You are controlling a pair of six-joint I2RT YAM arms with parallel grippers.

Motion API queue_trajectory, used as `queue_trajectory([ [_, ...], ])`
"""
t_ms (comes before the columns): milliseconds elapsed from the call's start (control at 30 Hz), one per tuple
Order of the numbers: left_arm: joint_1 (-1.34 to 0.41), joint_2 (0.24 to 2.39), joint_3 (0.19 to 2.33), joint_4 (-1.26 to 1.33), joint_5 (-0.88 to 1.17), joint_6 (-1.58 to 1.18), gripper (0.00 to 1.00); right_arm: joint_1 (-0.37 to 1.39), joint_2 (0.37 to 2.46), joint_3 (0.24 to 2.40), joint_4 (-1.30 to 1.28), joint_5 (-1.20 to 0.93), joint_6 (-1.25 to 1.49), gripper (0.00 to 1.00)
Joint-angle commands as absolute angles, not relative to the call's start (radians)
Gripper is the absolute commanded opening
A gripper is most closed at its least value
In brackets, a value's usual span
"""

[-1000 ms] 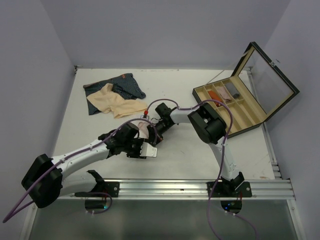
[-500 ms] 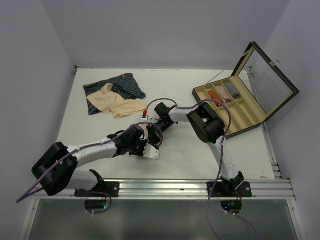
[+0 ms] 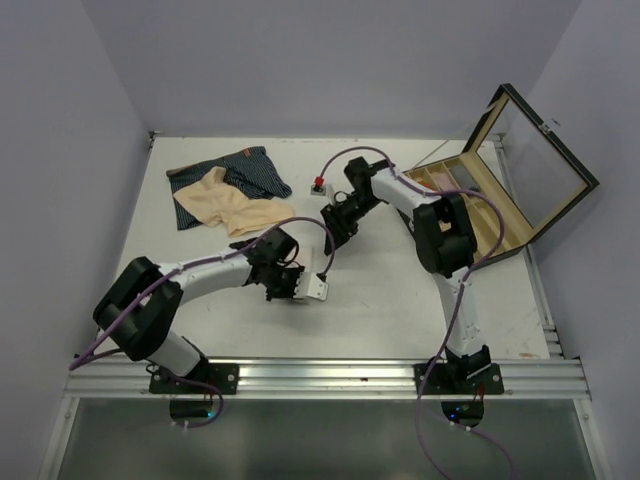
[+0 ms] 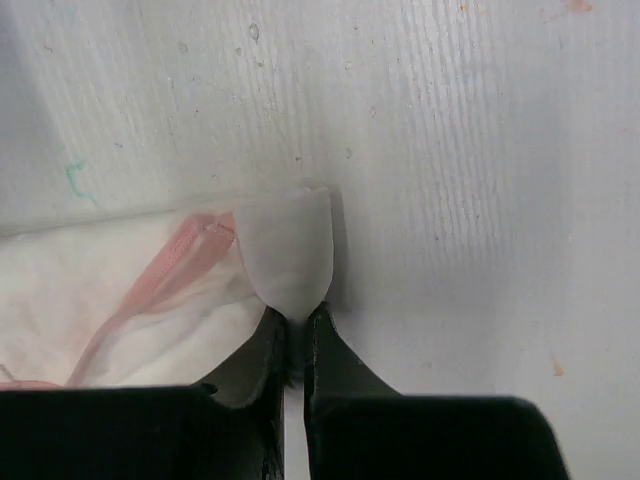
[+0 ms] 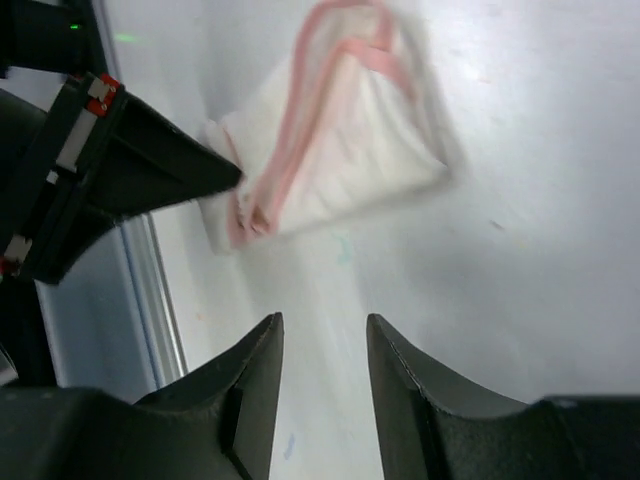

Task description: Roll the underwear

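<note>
White table: bare surface all round both grippers, so there is room to work on every side.

Compartmented wooden box with a glass lid: well off to the right of the right gripper, lid open. Not in the way.

Larger navy garment with thin pale stripes and plain beige garment: heaped together, the beige overlapping the navy. They lie well apart from the left gripper, on its far left side. Neither is touched.

Small pink-and-white cloth garment: folded into a flat wedge on the table. In the top view the left arm hides it.
- Right wrist view: its long axis runs from the left gripper's fingertip away up and to the right.
- Left wrist view: the bulk of the garment spreads left of the pinch, with bare table to the right.

Left gripper: jaws all but closed, nipping one white folded corner of the small garment. This arm is the one on the cloth.

Right gripper: jaws parted with nothing between them. It is clear of the garment, which lies ahead of its fingertips.

Judgement: rolling likely runs along that long axis. The left arm anchors the corner, and the right arm must close the gap to help.
</note>
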State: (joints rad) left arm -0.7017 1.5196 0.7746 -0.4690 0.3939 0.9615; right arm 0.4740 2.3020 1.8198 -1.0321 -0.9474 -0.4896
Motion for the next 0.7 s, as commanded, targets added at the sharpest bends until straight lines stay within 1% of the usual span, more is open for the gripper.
queue_trajectory([
  [0,-0.64,1.656,0.806,-0.724,0.56,0.946,0.02,0.395,2.131,1.893,-1.152,-0.769,-0.555,0.43],
  [133,-0.551,1.793,0.94,-0.825,0.584,0.982,0.05,0.365,1.907,1.845,-1.077,-0.642,-0.569,0.46],
  [233,-0.52,1.942,1.076,-0.929,0.619,1.002,0.1,0.367,1.813,1.812,-1.009,-0.552,-0.574,0.49],
  [267,-0.5,1.98,1.147,-0.955,0.632,1.011,0.11,0.367,1.774,1.813,-1.011,-0.543,-0.58,0.5],
  [300,-0.491,2.053,1.182,-1.016,0.644,1.022,0.13,0.367,1.757,1.815,-1.026,-0.534,-0.606,0.52],
  [400,-0.462,2.184,1.301,-1.124,0.675,1.063,0.14,0.376,1.697,1.781,-1.078,-0.569,-0.684,0.54],
  [433,-0.447,2.216,1.328,-1.15,0.687,1.077,0.14,0.386,1.684,1.764,-1.084,-0.59,-0.699,0.58],
  [533,-0.41,2.334,1.442,-1.247,0.736,1.085,0.15,0.489,1.617,1.643,-1.059,-0.549,-0.765,0.59],
  [567,-0.4,2.354,1.478,-1.256,0.748,1.08,0.16,0.526,1.593,1.597,-1.027,-0.529,-0.775,0.59],
  [600,-0.391,2.388,1.492,-1.272,0.758,1.08,0.17,0.599,1.559,1.503,-0.94,-0.511,-0.764,0.59],
  [667,-0.376,2.411,1.514,-1.281,0.784,1.074,0.17,0.675,1.56,1.439,-0.881,-0.486,-0.753,0.59],
])
